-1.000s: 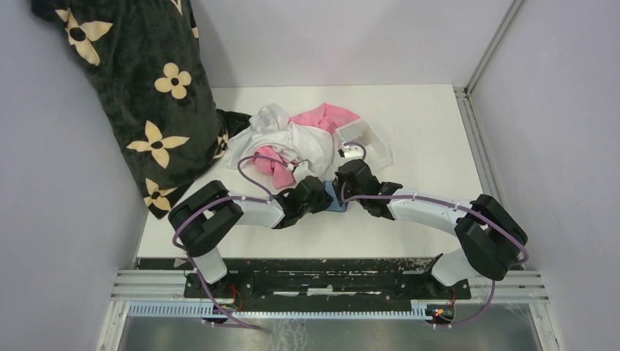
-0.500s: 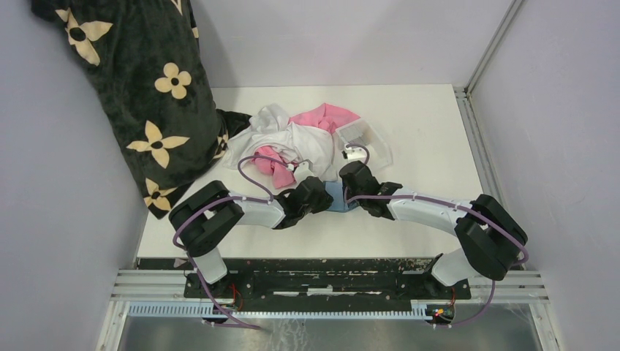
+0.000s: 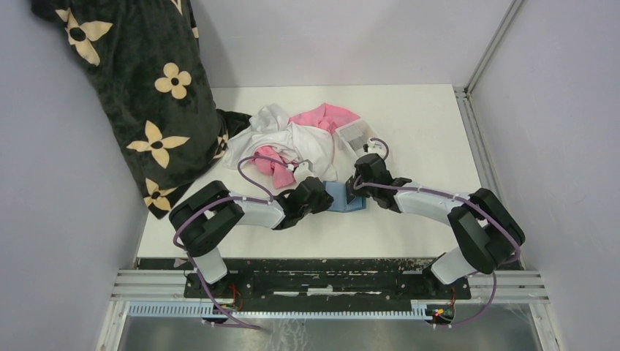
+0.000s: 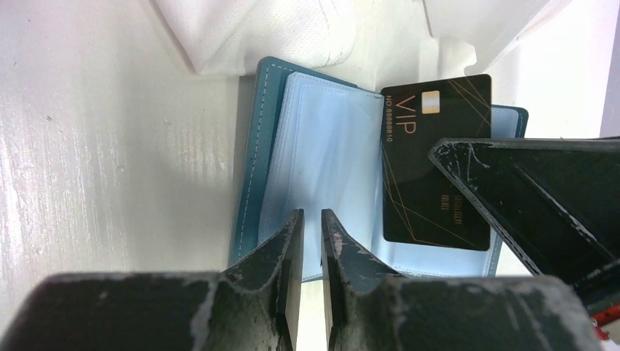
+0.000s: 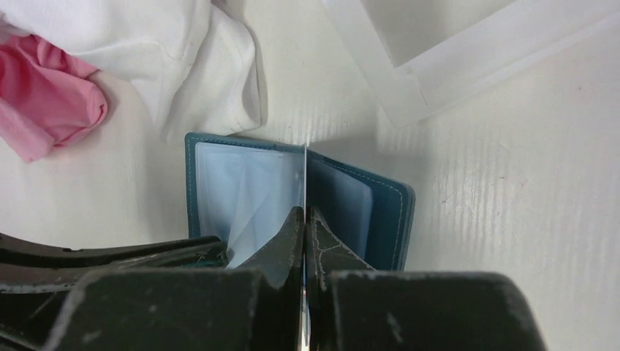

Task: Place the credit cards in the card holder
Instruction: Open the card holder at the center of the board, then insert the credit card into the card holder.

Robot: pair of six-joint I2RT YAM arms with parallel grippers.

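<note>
The teal-blue card holder (image 3: 342, 198) lies open on the table between both grippers, its clear inner sleeves facing up (image 4: 322, 146) (image 5: 380, 212). My right gripper (image 3: 357, 190) (image 5: 305, 212) is shut on a black credit card with gold "VIP" lettering (image 4: 431, 146). That card stands edge-on over the holder's middle fold (image 5: 305, 175). My left gripper (image 3: 327, 197) (image 4: 312, 216) rests at the holder's near edge. Its jaws stand a narrow gap apart with nothing between them. One right finger (image 4: 526, 197) covers part of the card's right edge.
A pile of white and pink clothes (image 3: 292, 139) lies just behind the holder and touches its far edge (image 4: 241, 36). A clear plastic tray (image 3: 358, 135) (image 5: 439, 51) sits at the back right. A black flowered blanket (image 3: 146, 95) hangs at the left.
The right wrist has swung to the right and back, uncovering more of the card holder, with the card still in its grip. The left arm has stayed in place.
</note>
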